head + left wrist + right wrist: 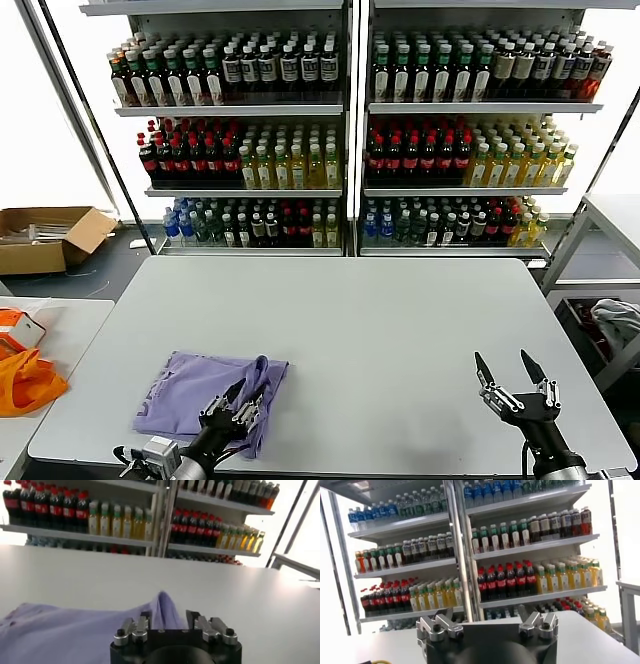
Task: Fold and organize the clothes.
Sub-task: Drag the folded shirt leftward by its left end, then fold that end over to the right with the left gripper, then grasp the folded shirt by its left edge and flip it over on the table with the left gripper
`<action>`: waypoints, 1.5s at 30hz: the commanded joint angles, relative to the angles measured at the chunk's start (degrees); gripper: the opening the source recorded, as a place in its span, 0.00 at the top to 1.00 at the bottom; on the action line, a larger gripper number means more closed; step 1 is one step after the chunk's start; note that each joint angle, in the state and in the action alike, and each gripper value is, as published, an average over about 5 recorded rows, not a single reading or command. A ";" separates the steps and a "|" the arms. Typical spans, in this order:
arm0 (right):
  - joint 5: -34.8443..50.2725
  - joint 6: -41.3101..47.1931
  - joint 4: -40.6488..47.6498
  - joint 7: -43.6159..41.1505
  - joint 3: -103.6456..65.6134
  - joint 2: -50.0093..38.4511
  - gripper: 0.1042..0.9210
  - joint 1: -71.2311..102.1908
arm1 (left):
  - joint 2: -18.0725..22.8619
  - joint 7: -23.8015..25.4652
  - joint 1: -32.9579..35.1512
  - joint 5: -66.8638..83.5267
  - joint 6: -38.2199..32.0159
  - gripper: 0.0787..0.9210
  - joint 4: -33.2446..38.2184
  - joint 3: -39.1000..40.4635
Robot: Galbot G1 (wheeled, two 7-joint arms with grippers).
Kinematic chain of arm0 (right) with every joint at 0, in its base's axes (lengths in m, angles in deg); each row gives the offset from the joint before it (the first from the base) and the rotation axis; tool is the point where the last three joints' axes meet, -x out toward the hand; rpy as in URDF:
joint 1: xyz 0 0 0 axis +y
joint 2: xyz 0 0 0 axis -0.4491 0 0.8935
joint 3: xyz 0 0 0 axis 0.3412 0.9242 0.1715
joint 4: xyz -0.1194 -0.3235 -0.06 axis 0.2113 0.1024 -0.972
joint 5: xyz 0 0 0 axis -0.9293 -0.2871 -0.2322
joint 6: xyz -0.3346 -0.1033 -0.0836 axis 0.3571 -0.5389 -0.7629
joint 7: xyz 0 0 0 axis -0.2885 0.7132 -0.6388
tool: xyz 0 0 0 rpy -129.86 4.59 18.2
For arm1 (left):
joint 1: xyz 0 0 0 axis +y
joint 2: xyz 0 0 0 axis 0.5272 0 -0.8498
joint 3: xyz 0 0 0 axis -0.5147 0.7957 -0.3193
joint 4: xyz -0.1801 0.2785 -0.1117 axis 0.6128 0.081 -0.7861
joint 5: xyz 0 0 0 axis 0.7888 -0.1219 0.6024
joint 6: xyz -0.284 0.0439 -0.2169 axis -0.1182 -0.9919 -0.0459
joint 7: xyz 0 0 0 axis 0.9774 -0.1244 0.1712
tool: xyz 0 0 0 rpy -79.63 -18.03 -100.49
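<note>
So the lavender T-shirt [205,392] is lying folded up in a rough rectangle on the near-left part of the grey desk [380,340]. Its right edge isn't flat though, there's a bunched ridge of fabric [162,606] sticking up there, and from the left wrist view that peak rises right between the two fingers.

The left pincer [240,408] sits low over that right edge of the shirt, at the near side of the desk. Its jaws stand partly apart, with the fabric ridge in the gap; I can't make out that the fingers [136,628] are actually pinching the cloth, it looks loose between them.

The right pincer [512,382] is over on the near-right part of the desk, well apart from the shirt, fingers spread wide with nothing in them. The right wrist view just shows its fingers [440,628] pointing off toward the shelves.

Background stuff: two shelf units full of drink bottles [340,130] behind the desk, a cardboard box [45,238] on the floor to the left, and an orange fabric item [25,382] on a side table off the left end of the desk. There's also a grey-white cloth bundle [615,322] off to the right.
</note>
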 commanded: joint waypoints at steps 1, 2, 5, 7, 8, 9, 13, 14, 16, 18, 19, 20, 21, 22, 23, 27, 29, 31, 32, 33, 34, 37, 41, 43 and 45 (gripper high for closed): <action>0.07 0.01 -0.15 -0.04 -0.03 -0.02 0.12 0.03 | -0.51 -0.02 1.96 9.33 -0.08 0.42 15.78 -4.20; 0.08 0.01 -0.21 -0.05 -0.02 -0.03 0.12 0.08 | -1.27 -0.36 1.23 11.39 0.17 0.39 15.76 -6.46; 0.11 -0.05 -0.42 -0.07 -0.03 -0.09 0.12 0.19 | -4.20 -1.21 -1.08 15.16 0.71 0.29 10.88 -15.01; 0.16 -0.13 -0.49 -0.09 -0.11 -0.14 0.12 0.31 | -6.14 -1.32 -1.76 15.73 0.85 0.22 5.19 -19.71; 0.20 -0.17 -0.51 -0.10 -0.16 -0.17 0.12 0.43 | -7.09 -1.34 -1.87 15.60 0.83 0.19 2.21 -21.12; 0.25 -0.22 -0.51 -0.11 -0.21 -0.22 0.12 0.55 | -8.02 -1.34 -1.84 15.42 0.78 0.16 -0.62 -22.01; 0.26 -0.21 -0.64 -0.10 -0.18 -0.28 0.12 0.86 | -10.77 -1.49 -1.71 14.56 1.44 0.12 -9.60 -21.84; 0.21 -0.14 -0.74 -0.09 -0.12 -0.27 0.12 0.83 | -11.10 -1.50 -1.83 14.47 1.91 0.12 -11.04 -21.26; 0.00 0.02 -0.93 -0.09 -0.04 -0.24 0.12 0.74 | -11.40 -1.49 -2.46 14.35 2.82 0.12 -13.43 -20.03; -0.20 0.13 -0.99 -0.09 -0.03 -0.27 0.12 0.72 | -11.41 -1.48 -3.53 14.22 3.30 0.12 -15.52 -19.06; -0.28 0.16 -0.98 -0.10 -0.05 -0.28 0.12 0.77 | -11.37 -1.43 -4.23 13.91 3.39 0.12 -16.56 -18.64; -0.33 0.17 -0.96 -0.11 -0.07 -0.29 0.12 0.86 | -11.32 -1.38 -4.92 13.60 3.44 0.12 -17.47 -18.31; -0.33 0.18 -0.96 -0.12 -0.07 -0.29 0.12 0.97 | -11.29 -1.30 -5.57 13.29 3.52 0.12 -18.21 -18.03; -0.33 0.17 -0.97 -0.14 -0.07 -0.26 0.12 1.07 | -11.29 -1.19 -6.13 13.03 3.62 0.12 -18.82 -17.79; -0.35 0.17 -0.98 -0.17 -0.06 -0.21 0.12 1.16 | -11.33 -1.07 -6.69 12.83 3.71 0.12 -19.45 -17.61; -0.48 0.17 -0.86 -0.27 -0.01 -0.02 0.12 1.16 | -11.85 -0.51 -7.98 13.11 3.87 0.12 -21.29 -17.29; -0.52 0.16 -0.77 -0.32 0.00 -0.02 0.12 1.14 | -12.15 -0.31 -8.16 13.82 3.94 0.12 -21.75 -17.27; -0.50 0.16 -0.70 -0.37 -0.05 -0.09 0.12 1.15 | -12.25 -0.21 -7.96 14.78 4.08 0.12 -21.68 -17.18; -0.49 0.16 -0.65 -0.39 -0.07 -0.14 0.12 1.14 | -12.19 -0.17 -7.73 15.16 4.16 0.12 -21.45 -17.07; -0.48 0.16 -0.59 -0.40 -0.10 -0.19 0.12 1.10 | -12.05 -0.08 -7.48 15.38 4.24 0.12 -21.16 -16.92; -0.48 0.17 -0.53 -0.40 -0.11 -0.25 0.12 1.04 | -11.83 0.05 -7.24 15.48 4.25 0.12 -20.85 -16.73; -0.46 0.24 -0.51 -0.38 -0.06 -0.35 0.12 0.86 | -10.90 0.54 -6.82 15.43 4.31 0.12 -20.06 -16.01; -0.47 0.30 -0.53 -0.40 0.06 -0.40 0.12 0.77 | -9.71 1.33 -7.27 15.49 4.45 0.12 -20.05 -14.85; -0.47 0.28 -0.44 -0.42 0.10 -0.38 0.12 0.79 | -9.13 1.64 -7.78 15.83 4.68 0.12 -20.49 -14.21; -0.47 0.22 -0.42 -0.47 0.08 -0.37 0.12 0.91 | -8.56 1.91 -8.27 16.59 5.31 0.15 -21.01 -13.71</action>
